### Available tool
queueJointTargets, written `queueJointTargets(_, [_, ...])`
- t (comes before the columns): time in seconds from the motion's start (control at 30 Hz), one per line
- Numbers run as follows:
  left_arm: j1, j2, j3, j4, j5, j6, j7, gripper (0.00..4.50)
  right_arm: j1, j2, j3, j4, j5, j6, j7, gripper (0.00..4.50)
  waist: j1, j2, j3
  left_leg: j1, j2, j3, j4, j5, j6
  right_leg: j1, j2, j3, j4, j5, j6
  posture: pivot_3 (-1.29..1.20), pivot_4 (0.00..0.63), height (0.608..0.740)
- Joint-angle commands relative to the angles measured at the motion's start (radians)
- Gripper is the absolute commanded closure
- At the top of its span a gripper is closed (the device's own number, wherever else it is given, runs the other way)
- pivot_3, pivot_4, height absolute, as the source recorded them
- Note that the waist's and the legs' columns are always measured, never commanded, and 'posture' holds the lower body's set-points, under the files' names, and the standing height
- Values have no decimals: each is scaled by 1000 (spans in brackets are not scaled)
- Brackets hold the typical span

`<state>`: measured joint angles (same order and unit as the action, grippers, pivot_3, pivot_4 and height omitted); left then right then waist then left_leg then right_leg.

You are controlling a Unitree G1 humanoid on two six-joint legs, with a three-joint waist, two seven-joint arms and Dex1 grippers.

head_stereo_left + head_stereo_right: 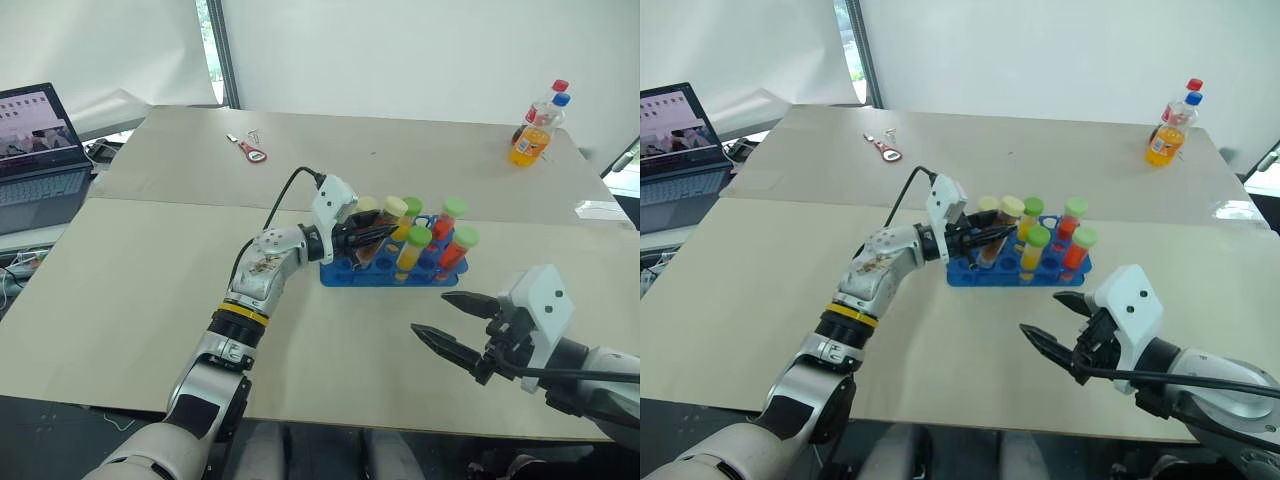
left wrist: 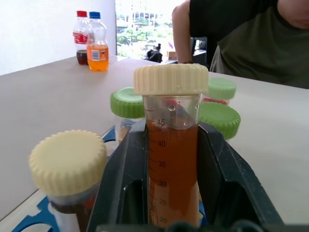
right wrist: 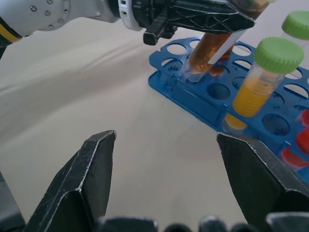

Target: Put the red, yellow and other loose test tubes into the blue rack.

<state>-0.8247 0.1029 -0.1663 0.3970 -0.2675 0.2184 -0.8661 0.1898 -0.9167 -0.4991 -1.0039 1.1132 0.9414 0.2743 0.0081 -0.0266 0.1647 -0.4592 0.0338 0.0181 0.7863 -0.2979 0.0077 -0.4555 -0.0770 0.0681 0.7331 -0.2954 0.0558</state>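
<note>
While L tool [image 1: 372, 238] clamps brown tube [image 3: 208, 50] tilted at rack [image 3: 193, 99] hole, I fear jamming; R tool [image 1: 452, 330] open, empty.

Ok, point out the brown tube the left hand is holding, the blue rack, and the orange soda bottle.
brown tube [image 2: 172, 169], left wrist view, liquid-filled body.
blue rack [image 3: 166, 82], right wrist view, near corner.
orange soda bottle [image 1: 530, 143], left eye view, lower body.

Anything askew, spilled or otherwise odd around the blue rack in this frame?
One thing: the brown-liquid tube held by the left gripper leans at a slant, its tip just entering the second near-row hole of the blue rack instead of standing upright like the yellow tube beside it. No spill is visible.
</note>
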Motion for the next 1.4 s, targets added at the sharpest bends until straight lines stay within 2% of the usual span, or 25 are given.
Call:
queueJointTargets(0.03, [-11,-10,-8,-16,9,-19,-14,3637,12,-17,-47,-30,32,-26,-28,783,1,0,0,0,0,0,0,0,0,0,0,0,0,0,0,0,150,671])
queueJointTargets(0.6, [37,-79,19,71,72,-194,96,3641,-32,-11,-17,-2,53,-65,-133,783,4,0,0,0,-1,-1,0,1,1,2,0,0,0,0,0,0,150,671])
queueJointTargets(1.1, [155,-64,9,37,104,-276,114,3642,-50,-16,-7,9,90,-84,-191,783,1,0,0,0,0,-2,0,1,1,2,0,0,0,0,0,0,150,671])
queueJointTargets(1.17, [160,-55,14,39,98,-272,108,2611,-48,-20,-9,11,89,-84,-187,783,1,0,0,0,-1,-2,0,1,1,2,0,0,0,0,0,0,150,671])
queueJointTargets(1.2, [162,-48,12,39,96,-271,98,2259,-47,-22,-9,13,86,-85,-183,783,0,0,0,0,-1,-2,0,1,1,2,0,0,0,0,0,0,150,671])
queueJointTargets(1.33, [178,5,2,-19,95,-244,58,390,-48,-32,-4,18,52,-95,-149,783,-4,0,0,0,0,-2,0,1,1,2,1,0,0,0,0,0,150,671])
queueJointTargets(1.37, [190,35,0,-51,92,-229,35,40,-49,-33,0,21,36,-100,-135,783,-3,0,0,0,0,-2,0,1,1,2,0,0,0,0,0,0,150,671])
queueJointTargets(1.4, [199,55,-2,-74,89,-216,20,40,-48,-33,2,25,23,-104,-123,783,-3,0,0,0,-1,-2,0,1,1,2,0,0,0,0,0,0,150,671])
